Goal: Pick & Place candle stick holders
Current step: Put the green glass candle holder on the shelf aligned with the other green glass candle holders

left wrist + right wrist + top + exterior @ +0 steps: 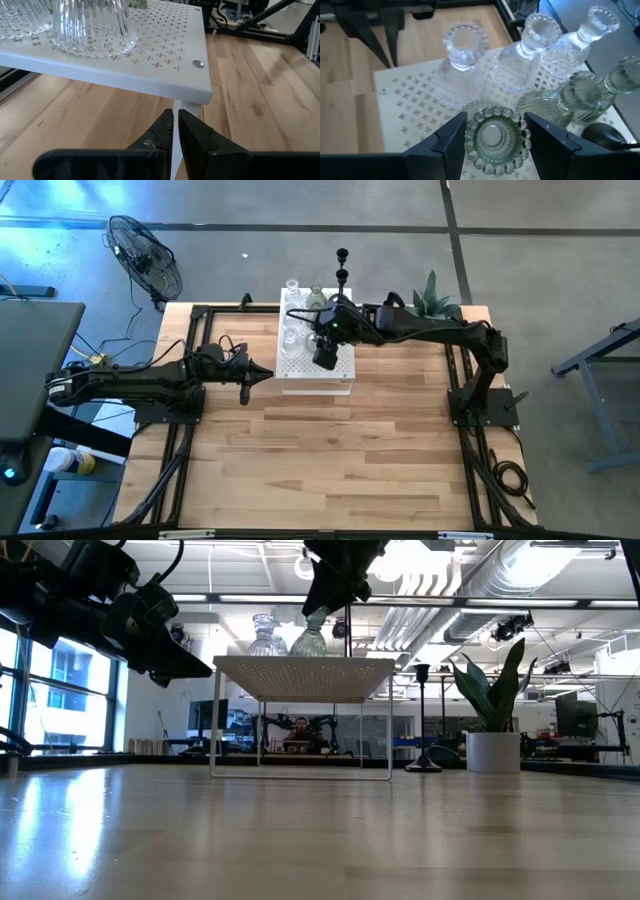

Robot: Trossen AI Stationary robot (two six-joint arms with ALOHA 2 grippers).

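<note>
Right gripper (492, 132): over the white perforated box (340, 375), fingers parted either side of a greenish glass holder (496, 137); whether they grip it or merely flank it cannot be told. Left gripper (175, 132): closed and empty, waiting beside the box's corner. Placed on the box: several clear glass holders (462, 50) and other greenish ones (580, 95); outstanding, by judgement: one black holder (342, 265) on the table beyond the box.

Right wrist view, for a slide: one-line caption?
Right gripper straddles a greenish glass holder above the white perforated box.
</note>
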